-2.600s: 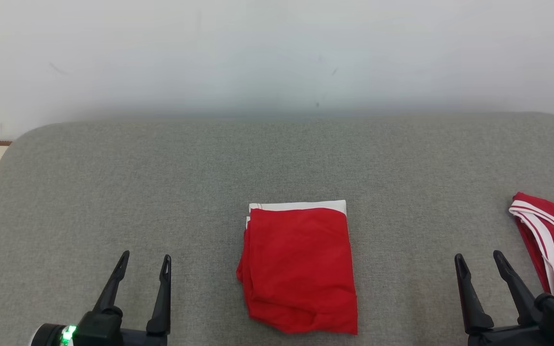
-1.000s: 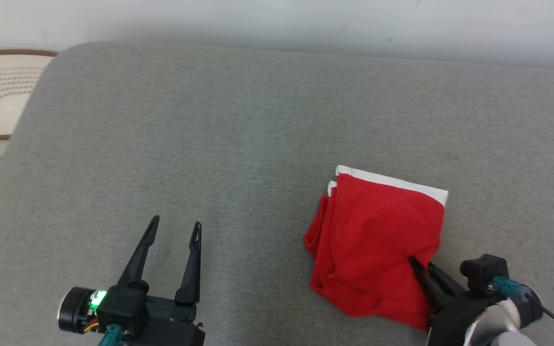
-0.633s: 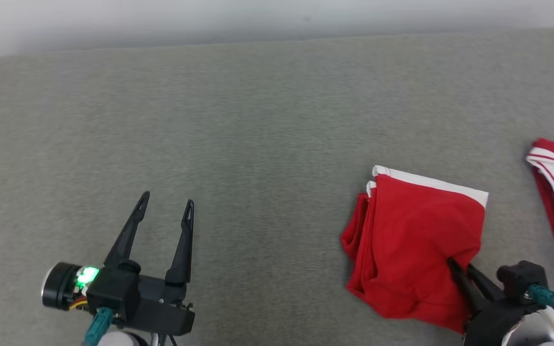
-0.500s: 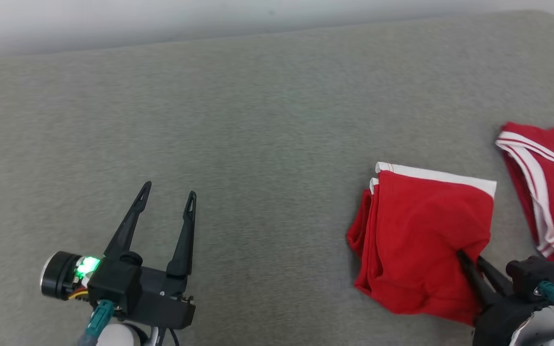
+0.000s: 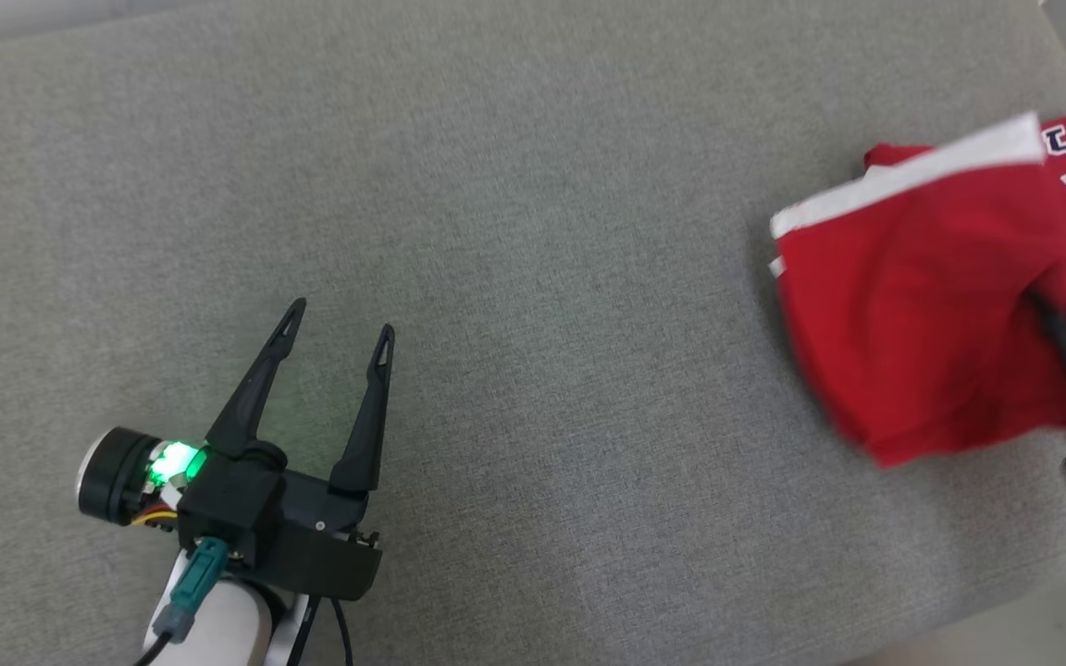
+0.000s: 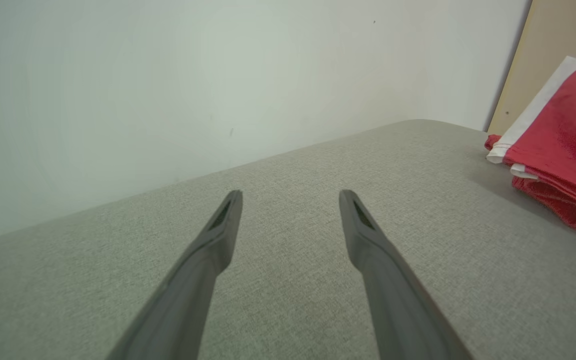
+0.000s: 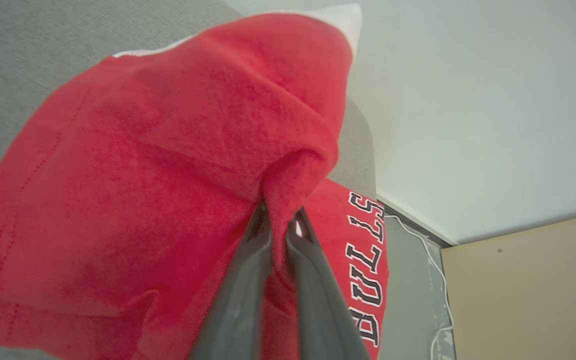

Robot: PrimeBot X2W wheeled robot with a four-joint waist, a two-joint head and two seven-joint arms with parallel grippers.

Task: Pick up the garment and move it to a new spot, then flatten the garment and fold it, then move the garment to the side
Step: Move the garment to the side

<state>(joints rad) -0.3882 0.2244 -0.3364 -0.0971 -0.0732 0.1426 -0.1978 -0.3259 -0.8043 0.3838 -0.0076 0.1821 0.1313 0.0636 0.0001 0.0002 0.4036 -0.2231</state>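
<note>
Folded red cloth garment (image 5: 903, 324): near grey fabric cushion's (image 5: 533, 185) right edge — clamped by right gripper (image 7: 280, 212).
Left gripper (image 5: 341, 316): spread (over cushion's open stretch).

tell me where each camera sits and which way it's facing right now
Head view: on the robot's head, looking down at the grey cushion; open left gripper lower left, right gripper at right, shut on the folded red garment.
Left wrist view: on the left wrist, looking along its spread fingers across the cushion toward the wall.
Right wrist view: on the right wrist, looking along its fingers pinching the garment, lettered red garment behind.
Shared: all three show the folded garment.
</note>
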